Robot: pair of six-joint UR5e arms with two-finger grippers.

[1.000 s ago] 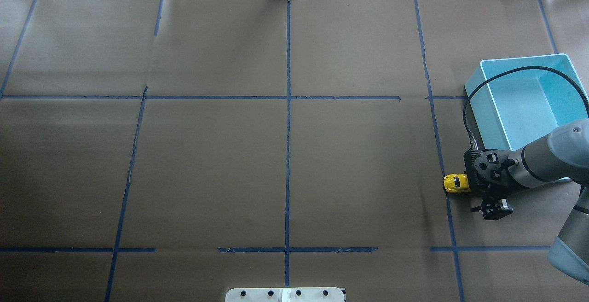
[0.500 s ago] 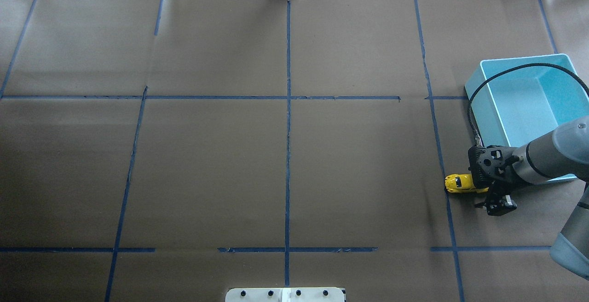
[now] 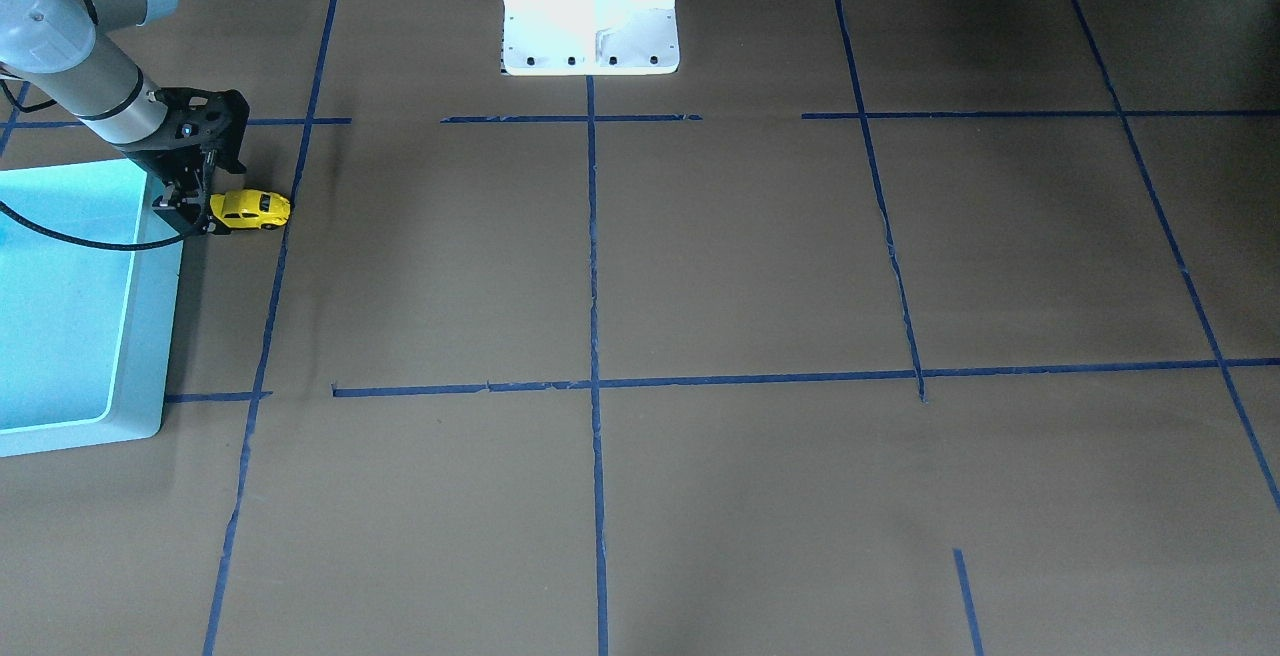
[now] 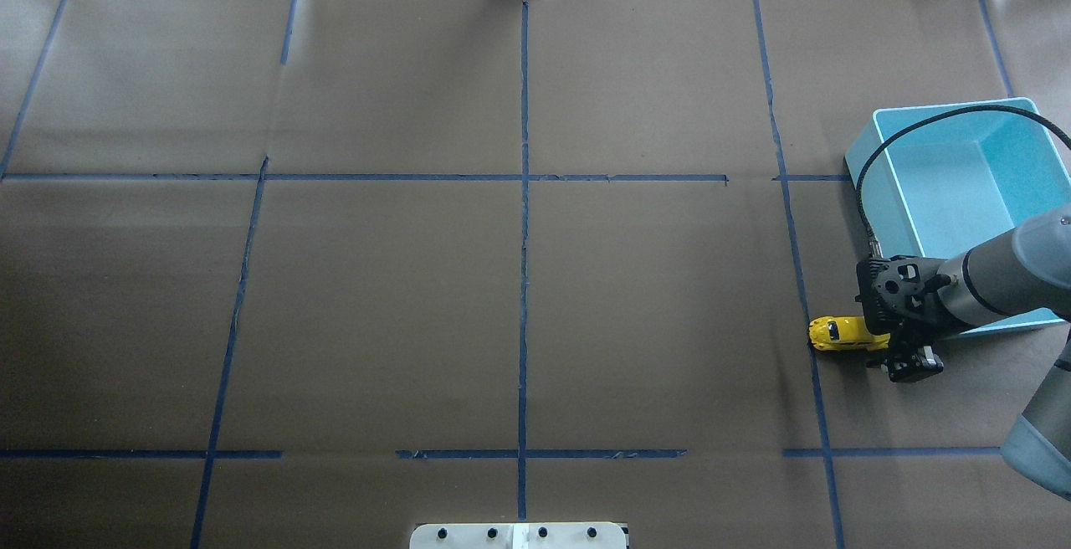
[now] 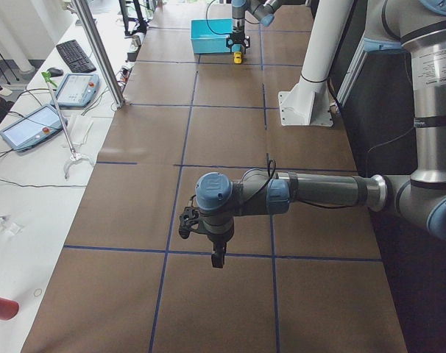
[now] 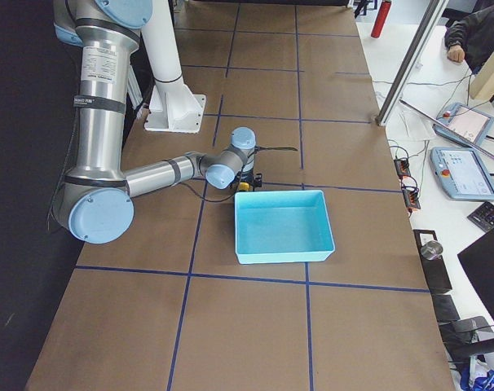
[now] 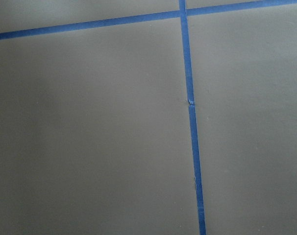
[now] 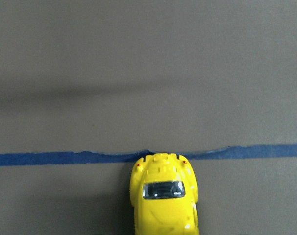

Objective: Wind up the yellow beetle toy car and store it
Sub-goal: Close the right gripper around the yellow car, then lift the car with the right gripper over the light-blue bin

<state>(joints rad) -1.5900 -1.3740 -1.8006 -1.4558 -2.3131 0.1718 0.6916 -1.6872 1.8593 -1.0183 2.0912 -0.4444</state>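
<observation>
The yellow beetle toy car [image 4: 841,334] stands on the brown table paper at the right, across a blue tape line, just left of the blue bin [image 4: 945,110]. It also shows in the front view [image 3: 250,208] and, from above, at the bottom of the right wrist view [image 8: 164,198]. My right gripper [image 4: 910,361] [image 3: 185,218] hangs low at the car's end nearest the bin, close to or touching it. Its jaws are open, but I cannot tell whether they are starting to close. My left gripper [image 5: 216,257] hovers over bare paper far from the car. I cannot tell whether it is open or shut.
The bin [image 3: 150,336] holds nothing that I can see, and a black cable arcs over it. The robot's white base [image 3: 590,6] stands at the table's near middle. Blue tape lines divide the paper into squares.
My right gripper has moved a little to the right, toward the bin, so more of the car shows. The car has stayed in place.
</observation>
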